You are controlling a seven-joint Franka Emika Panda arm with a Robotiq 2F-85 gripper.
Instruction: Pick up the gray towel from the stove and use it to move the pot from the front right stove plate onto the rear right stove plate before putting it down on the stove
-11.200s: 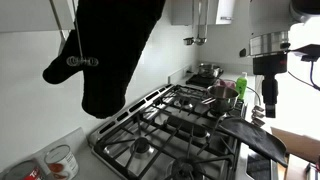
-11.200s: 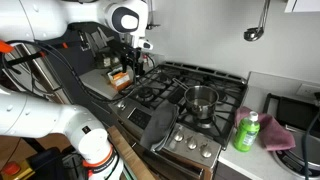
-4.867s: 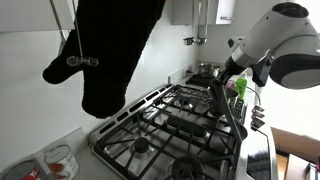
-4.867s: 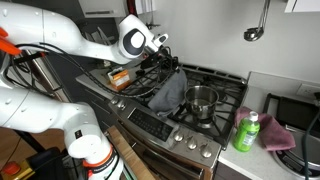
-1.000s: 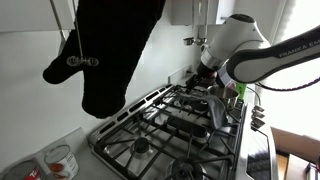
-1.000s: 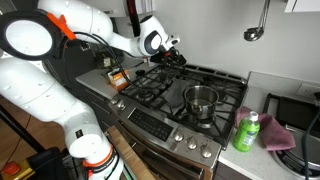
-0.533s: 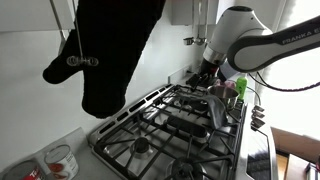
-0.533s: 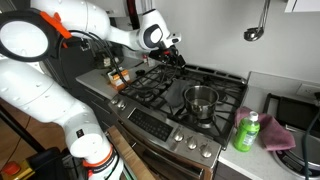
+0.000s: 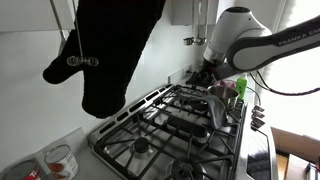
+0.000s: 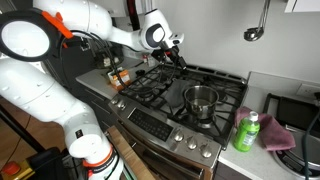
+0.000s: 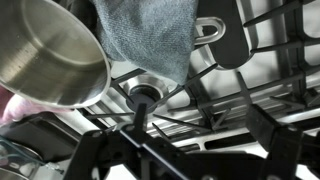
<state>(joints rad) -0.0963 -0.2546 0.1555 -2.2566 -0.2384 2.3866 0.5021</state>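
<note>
**One gray towel (image 11: 150, 35) on the stove, the pot (image 10: 201, 99) on its front right plate**

Wrist view: we see the gray towel reaching in from the top edge, bunched. Its lower end lies beside a round burner (image 11: 145, 92) on the black grates (image 11: 240, 100). The steel pot fills the upper left corner, just beside the cloth; we cannot tell whether the two touch. The black fingers show at the bottom, wide apart.

Exterior view from the stove's front: the gripper (image 10: 174, 52) hovers above the rear of the stove (image 10: 150, 125), a little to the left of the pot and close to it. Its jaws are wide open and empty. The pot stands upright on the front right plate. A green bottle (image 10: 247, 132) stands on the counter beside the stove, and a ladle (image 10: 255, 33) hangs on the wall.

Exterior view along the stove: a black oven mitt (image 9: 105, 50) hangs large in the foreground. Behind it the white arm (image 9: 245, 40) reaches in from the right, with the gripper high over the grates. The pot and the green bottle sit small at the far end.
</note>
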